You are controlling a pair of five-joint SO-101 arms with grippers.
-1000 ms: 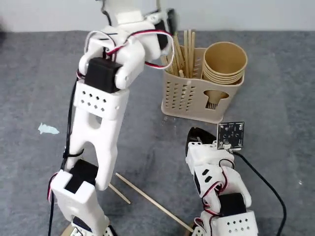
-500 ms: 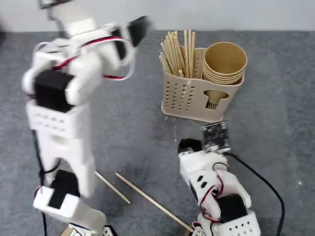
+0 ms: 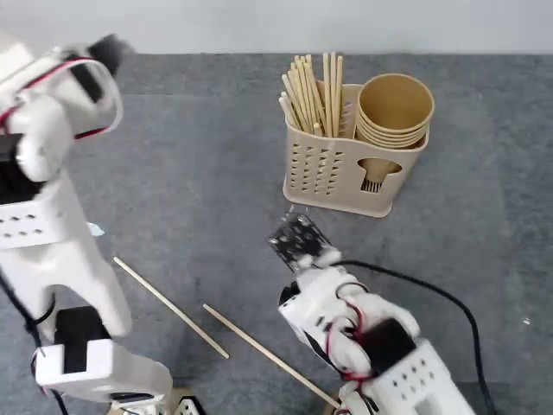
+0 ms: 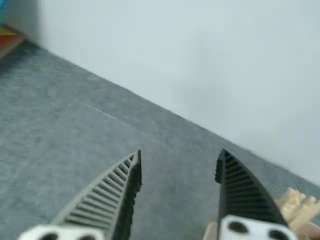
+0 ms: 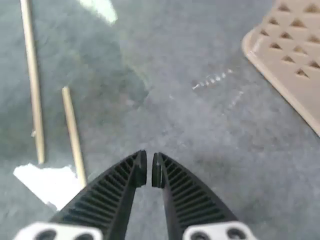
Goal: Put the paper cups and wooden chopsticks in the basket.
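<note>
Now that left gripper (image 4: 180, 159), splayed empty, has quit the basket (image 3: 333, 177), clenched right gripper (image 5: 149, 167) has swung toward two remaining chopsticks (image 5: 73, 131) ahead.

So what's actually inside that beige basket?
The basket holds a bundle of wooden chopsticks in one compartment and a stack of paper cups in the other. Its walls hide their lower ends and the basket floor.

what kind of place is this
Likely a robotics test bench: two white robot arms, a grey cloth-covered table against a plain white wall, and a beige perforated plastic basket of wooden chopsticks and tan paper cups.
</note>
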